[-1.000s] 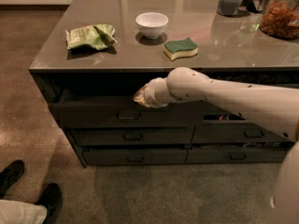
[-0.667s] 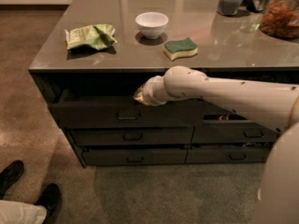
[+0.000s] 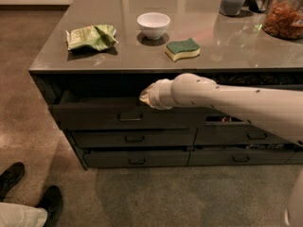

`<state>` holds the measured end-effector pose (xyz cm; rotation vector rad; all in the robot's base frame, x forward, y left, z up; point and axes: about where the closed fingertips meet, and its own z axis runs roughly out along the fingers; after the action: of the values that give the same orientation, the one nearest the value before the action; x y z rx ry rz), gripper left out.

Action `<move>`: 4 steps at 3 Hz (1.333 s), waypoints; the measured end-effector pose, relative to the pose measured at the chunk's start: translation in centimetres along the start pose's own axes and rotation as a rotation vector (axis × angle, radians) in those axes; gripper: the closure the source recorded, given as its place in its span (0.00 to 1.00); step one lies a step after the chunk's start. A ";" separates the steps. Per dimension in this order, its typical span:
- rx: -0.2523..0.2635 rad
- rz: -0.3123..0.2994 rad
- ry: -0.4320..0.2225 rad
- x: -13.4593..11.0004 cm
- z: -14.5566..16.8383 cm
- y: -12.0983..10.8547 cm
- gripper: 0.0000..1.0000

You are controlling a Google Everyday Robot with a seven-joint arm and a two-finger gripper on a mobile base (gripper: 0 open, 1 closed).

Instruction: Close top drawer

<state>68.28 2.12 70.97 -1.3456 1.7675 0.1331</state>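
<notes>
Two dark shoes (image 3: 29, 193) stand at lower left. On the counter (image 3: 118, 58) lie a green packet (image 3: 91, 37), a white bowl (image 3: 153, 24) and a sponge (image 3: 182, 49). Below them the top drawer (image 3: 94, 116) stands slightly pulled out. The gripper (image 3: 147, 96) sits at its front's upper edge, above the loop handle (image 3: 130, 117); whether it grasps anything cannot be told. The white arm (image 3: 236, 100) reaches in from the right.

White, dark-dotted tubular arm (image 3: 227, 98) ends in pale gripper (image 3: 146, 96) at top drawer (image 3: 94, 118).

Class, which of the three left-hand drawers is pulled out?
The top drawer, the tallest front, juts forward past the two shallower drawers beneath; the claw sits at its upper edge.
</notes>
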 end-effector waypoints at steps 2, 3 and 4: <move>0.000 -0.053 -0.059 0.0 -3.3 5.1 1.00; -0.037 -0.077 -0.074 -0.1 -3.3 7.1 1.00; -0.078 -0.084 -0.072 0.0 -2.1 7.1 1.00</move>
<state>61.24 3.88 69.38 -1.4515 1.6579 0.2034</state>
